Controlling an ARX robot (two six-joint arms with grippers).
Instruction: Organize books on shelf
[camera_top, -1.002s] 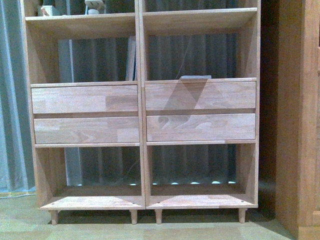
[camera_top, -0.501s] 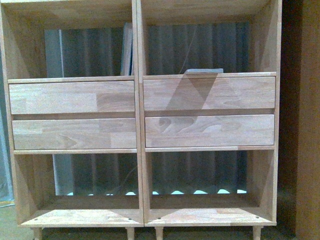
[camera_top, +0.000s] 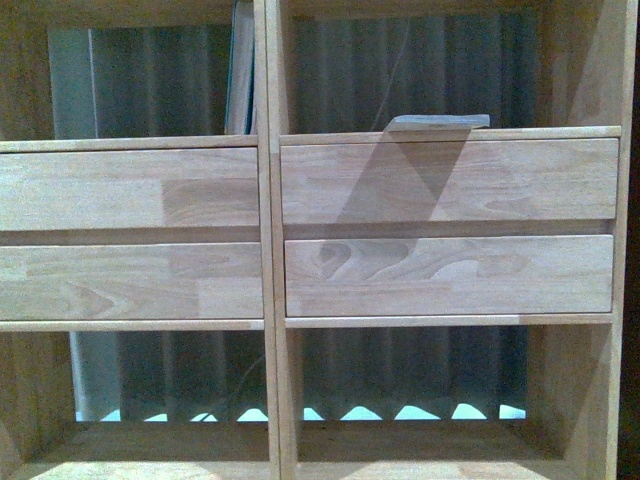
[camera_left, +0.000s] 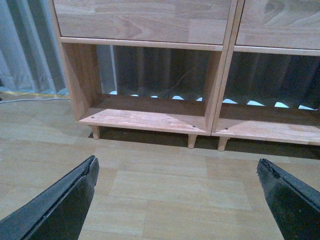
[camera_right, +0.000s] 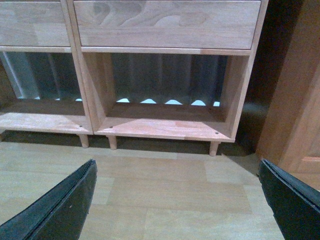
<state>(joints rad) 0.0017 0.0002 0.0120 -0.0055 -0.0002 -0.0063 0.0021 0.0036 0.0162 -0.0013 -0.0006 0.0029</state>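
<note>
Black fingers frame both wrist views. The left gripper (camera_left: 176, 161) is spread wide with nothing between its fingers, and the right gripper (camera_right: 176, 162) is just as wide and just as empty. Both hang low over a pale wood-plank floor (camera_left: 165, 185), short of the bookcase.

Beyond them stands the bookcase (camera_top: 268, 380), light jointed wood in two columns on short round legs (camera_left: 191, 141). Its bottom compartments are open. To its right is a darker wooden cabinet (camera_right: 300, 100). Higher up, the front view shows four plain drawer fronts (camera_top: 450, 275) without handles, two in each column.

Both books are in the open compartments just above the drawers. In the left column an upright book (camera_top: 240, 65) stands right against the middle divider. It is seen nearly edge-on, with a dark teal side and a paler strip beside it, and its top is cut off by the frame. In the right column a flat book (camera_top: 437, 122) lies on the shelf board, near the middle of the compartment. Only its thin grey-pale front edge shows, and a slanted shadow falls down the drawer fronts below it. Neither cover faces this way, so no title or lettering can be read.

Behind the open back hangs a grey pleated curtain (camera_top: 160, 80), with bright light showing along its hem.
</note>
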